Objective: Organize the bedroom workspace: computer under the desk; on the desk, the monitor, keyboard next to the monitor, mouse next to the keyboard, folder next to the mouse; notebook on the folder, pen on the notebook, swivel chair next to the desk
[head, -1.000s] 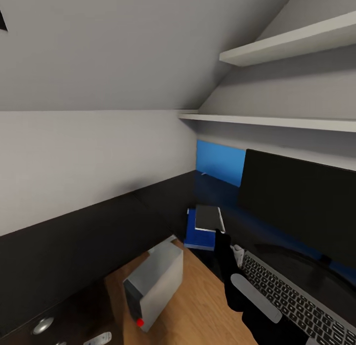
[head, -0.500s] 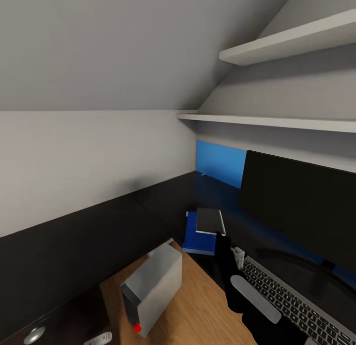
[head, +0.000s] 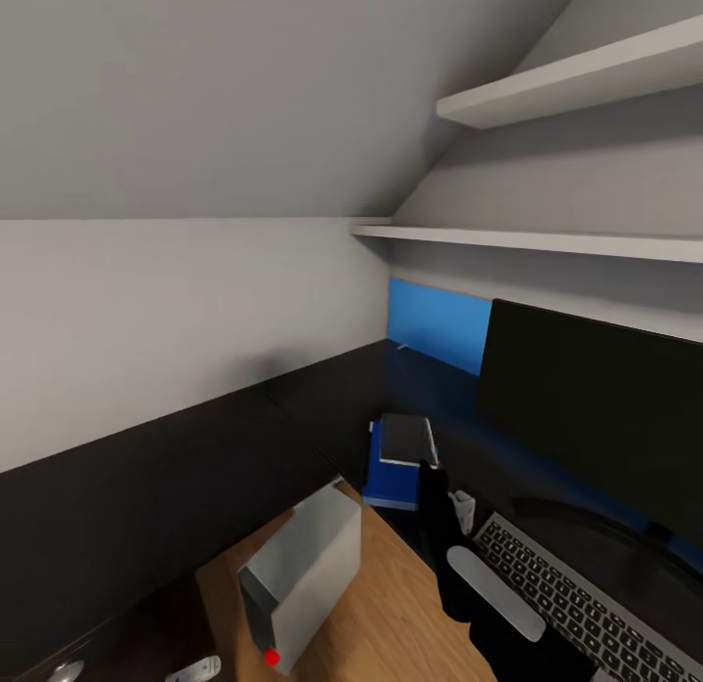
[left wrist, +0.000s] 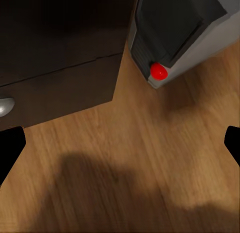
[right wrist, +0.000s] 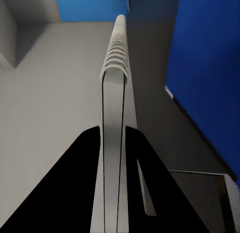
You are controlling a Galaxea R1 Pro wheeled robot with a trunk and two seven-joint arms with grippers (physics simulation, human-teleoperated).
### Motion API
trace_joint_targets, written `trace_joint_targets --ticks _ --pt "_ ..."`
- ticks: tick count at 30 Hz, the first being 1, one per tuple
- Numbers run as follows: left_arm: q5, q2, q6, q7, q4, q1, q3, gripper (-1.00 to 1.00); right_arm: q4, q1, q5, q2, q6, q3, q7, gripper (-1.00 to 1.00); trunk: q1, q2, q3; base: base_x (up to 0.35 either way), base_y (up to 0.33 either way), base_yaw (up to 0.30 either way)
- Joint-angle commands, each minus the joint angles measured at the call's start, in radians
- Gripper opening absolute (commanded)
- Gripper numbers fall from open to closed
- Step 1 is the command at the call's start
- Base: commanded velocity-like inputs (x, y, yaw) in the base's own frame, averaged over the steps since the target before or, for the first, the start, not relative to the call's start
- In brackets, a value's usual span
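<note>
Head view first: the right tool [head: 431, 472] reaches out over the glossy black counter [head: 322, 408], and the grey notebook [head: 404, 438] sits at its tip, directly above the blue folder [head: 387, 479]. From here I cannot tell whether the notebook rests on the folder or hangs just over it. Beside the right arm on the monitor's side lies the keyboard [head: 576, 599], with the monitor [head: 596, 408] standing beyond it. Down on the wood floor, on the tool's other side and below the counter edge, sits the computer [head: 298, 575], red light showing.

Left wrist view: the left tool [left wrist: 120, 143] is spread wide, its two dark fingertips at the frame's edges and nothing between them. It hangs above bare wooden floor, with the computer's front and red dot just ahead and a drawer knob [left wrist: 5, 106] off to one side.

Right wrist view: here's the clincher. The right tool's jaws are clamped on the notebook's thin edge, the spiral binding running straight away from the camera, blue folder alongside.

So the step in hand, by my reading, is stacking the notebook on the folder. The next move calls for settling it flat and square on the blue cover, then letting go cleanly without dragging it. The pen would go on top after that.
</note>
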Motion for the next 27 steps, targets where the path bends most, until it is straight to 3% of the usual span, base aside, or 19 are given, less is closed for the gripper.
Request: trace_joint_targets --ticks 1,27 --pt "-0.006 -0.001 -0.003 0.002 0.0 -0.001 0.004 1.0 0.002 -0.002 -0.006 0.003 -0.007 0.004 0.006 -1.0 0.0 -0.001 -0.001 0.173 0.057 0.0" --pt "-0.005 -0.007 -0.002 0.002 0.0 -0.001 -0.004 1.0 0.012 -0.002 0.008 0.012 -0.007 0.004 0.007 -1.0 0.0 -0.001 -0.001 0.045 0.005 0.0"
